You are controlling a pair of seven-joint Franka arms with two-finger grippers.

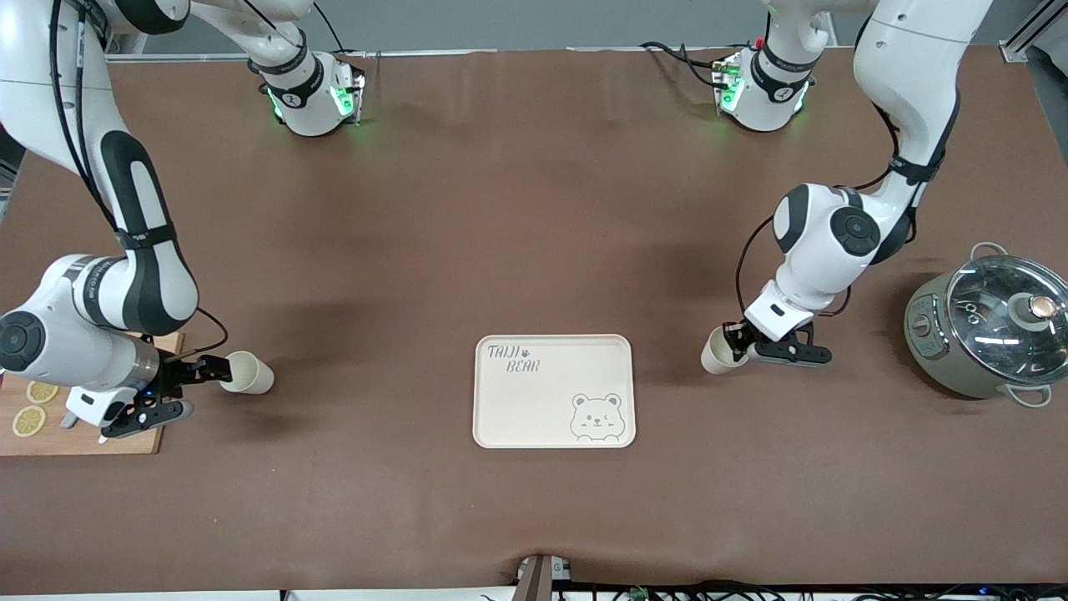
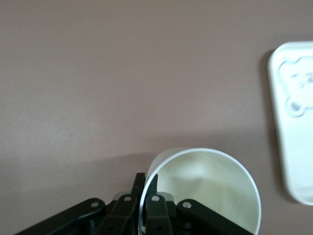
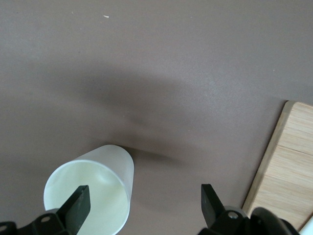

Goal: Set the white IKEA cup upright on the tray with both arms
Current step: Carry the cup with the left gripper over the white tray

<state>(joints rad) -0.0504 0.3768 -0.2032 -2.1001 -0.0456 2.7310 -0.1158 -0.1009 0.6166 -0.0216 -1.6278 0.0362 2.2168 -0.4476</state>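
two white cups are upright at the brown table (image 1: 501, 209). one cup (image 1: 717, 352) is toward the left arm's end, its rim pinched between the closed fingers of the left gripper (image 1: 745, 340). the other cup (image 1: 247, 372) stands toward the right arm's end; the right gripper (image 1: 185, 389) stands beside it, spread wide, one finger at its mouth. both cups are empty. one cream tray (image 1: 554, 391), lettered "taiji bear" with a bear face, sits between them near the table's middle. one lidded pot (image 1: 989, 330) stands by the left arm's end; one wooden board (image 1: 50, 434) carries two lemon slices (image 1: 29, 420).
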